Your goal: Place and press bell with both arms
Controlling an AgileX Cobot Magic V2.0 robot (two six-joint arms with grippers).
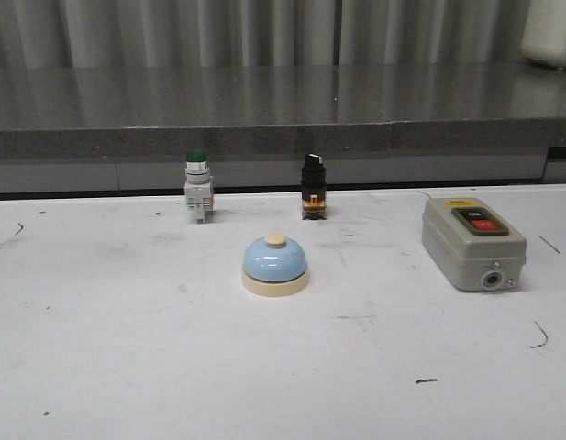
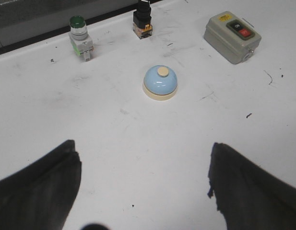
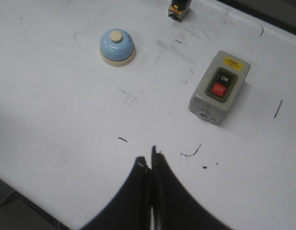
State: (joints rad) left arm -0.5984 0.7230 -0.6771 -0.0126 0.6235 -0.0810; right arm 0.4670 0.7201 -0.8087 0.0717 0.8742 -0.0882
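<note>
Bell [image 2: 160, 82] well ahead of left end effector [image 2: 143, 184].

Black selector switch [image 3: 179, 9] cropped by frame edge in right wrist view; yellow label [image 1: 460, 203] on switch box [image 1: 472, 243] apparently illegible.

- On the grey switch box [image 3: 219, 88] I read "ON" on its black button [image 3: 225, 78].
- "OFF" on its red button [image 3: 218, 89].
- Its yellow sticker [image 3: 233, 63], at the box's 12 o'clock, stays illegible to me.
</note>
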